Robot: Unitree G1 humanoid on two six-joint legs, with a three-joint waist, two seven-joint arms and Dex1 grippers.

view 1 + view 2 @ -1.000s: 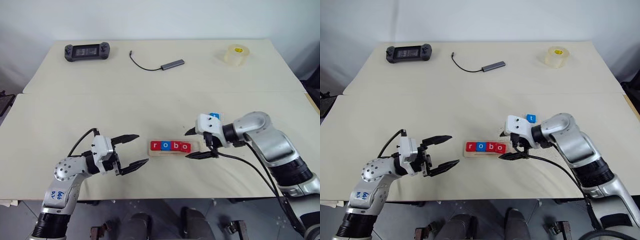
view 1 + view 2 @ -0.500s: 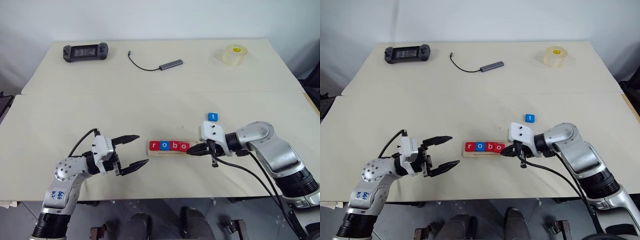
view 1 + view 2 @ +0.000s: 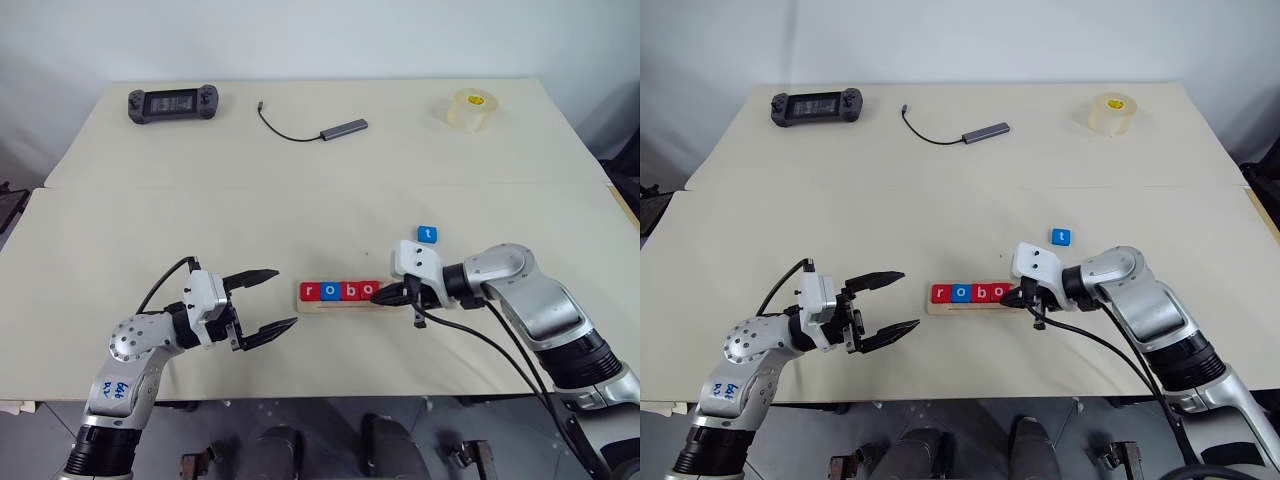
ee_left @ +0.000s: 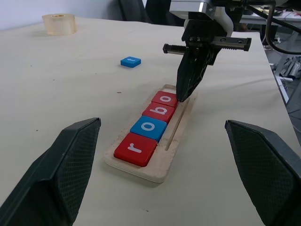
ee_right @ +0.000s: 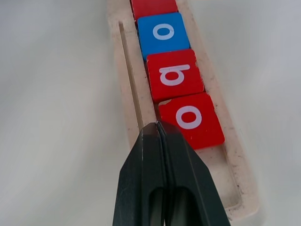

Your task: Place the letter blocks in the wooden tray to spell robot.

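My right gripper (image 5: pixel 159 128) has gone from wide open a second ago to fully shut, the two black fingers pressed together into one point with nothing between them. That point now sits low at the right-hand end of the wooden tray (image 4: pixel 141 169), touching or all but touching the corner of the red second "o" block (image 5: pixel 190 118) — in the wrist view that block lies slightly askew against the "b" (image 5: pixel 173 75). I judge the closing as preparation to nudge, not to grasp: the shut tip serves as a pusher to square up the row r-o-b-o and keep the last slot free.

The right forearm reaches in from the right, wrist angled down and pointing toward my left, along the line of the tray.

The blue "t" block (image 3: pixel 427 234) lies flat on the table just beyond the right wrist, apart from the tray — the one letter not yet placed.

My left gripper (image 3: pixel 262 302) hovers level just left of the tray, its fingers spread wide and empty, unmoved over the last second.
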